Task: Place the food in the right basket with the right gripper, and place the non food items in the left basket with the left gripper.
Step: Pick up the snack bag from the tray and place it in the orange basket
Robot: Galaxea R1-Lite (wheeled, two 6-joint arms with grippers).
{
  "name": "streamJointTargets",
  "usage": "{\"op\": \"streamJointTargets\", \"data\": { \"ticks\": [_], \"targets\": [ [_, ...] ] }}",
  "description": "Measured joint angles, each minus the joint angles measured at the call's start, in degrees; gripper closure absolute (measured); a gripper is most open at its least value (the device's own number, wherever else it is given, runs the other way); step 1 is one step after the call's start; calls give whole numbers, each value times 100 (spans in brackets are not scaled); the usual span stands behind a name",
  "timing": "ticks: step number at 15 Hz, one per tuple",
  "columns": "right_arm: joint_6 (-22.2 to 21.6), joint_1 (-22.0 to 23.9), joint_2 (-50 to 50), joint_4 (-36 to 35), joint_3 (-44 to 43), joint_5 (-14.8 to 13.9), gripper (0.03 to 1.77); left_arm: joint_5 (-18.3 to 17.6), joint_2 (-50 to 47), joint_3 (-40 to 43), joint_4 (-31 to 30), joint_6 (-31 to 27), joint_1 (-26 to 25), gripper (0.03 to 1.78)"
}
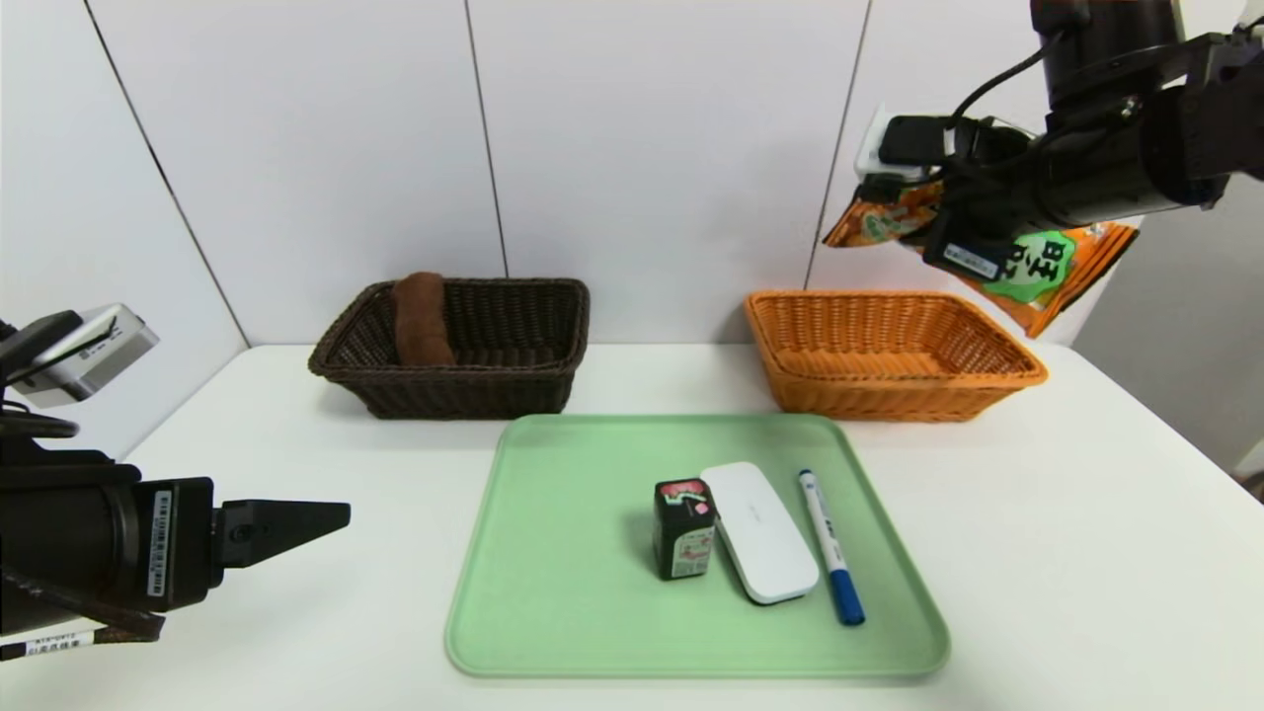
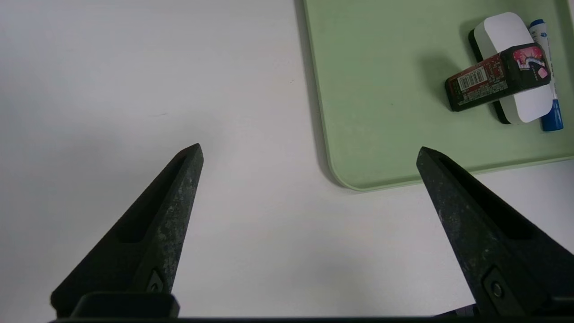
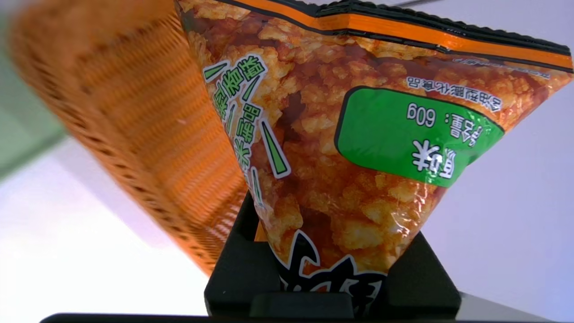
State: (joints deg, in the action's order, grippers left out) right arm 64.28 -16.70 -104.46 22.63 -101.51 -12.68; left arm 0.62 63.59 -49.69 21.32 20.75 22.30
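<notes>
An orange snack bag [image 1: 1062,272] [image 3: 358,134] with a green label hangs in the air above the back right of the orange right basket [image 1: 889,395] [image 3: 148,134]. My right gripper [image 1: 973,212] [image 3: 332,269] is shut on the middle of the bag. On the green tray [image 1: 573,553] [image 2: 381,134] stand a small black gum box [image 1: 683,528] [image 2: 493,83], a white case [image 1: 760,533] [image 2: 506,29] and a blue pen [image 1: 829,558] [image 2: 554,116]. My left gripper [image 1: 296,528] [image 2: 309,150] is open over bare table left of the tray, holding nothing.
The dark brown left basket [image 1: 464,395] stands at the back left with a brown roll-shaped item [image 1: 423,316] leaning inside it. White wall panels rise right behind both baskets. The white table runs around the tray on all sides.
</notes>
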Motion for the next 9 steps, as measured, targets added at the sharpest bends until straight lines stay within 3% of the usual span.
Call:
{"op": "streamJointTargets", "data": {
  "ticks": [4,9],
  "targets": [
    [829,149,-395,-1641,705,-104,134,-7,-2,29,-121,138,-2,12],
    [929,196,-953,-2063,884,-167,134,-16,11,49,-132,141,-2,12]
  ]
}}
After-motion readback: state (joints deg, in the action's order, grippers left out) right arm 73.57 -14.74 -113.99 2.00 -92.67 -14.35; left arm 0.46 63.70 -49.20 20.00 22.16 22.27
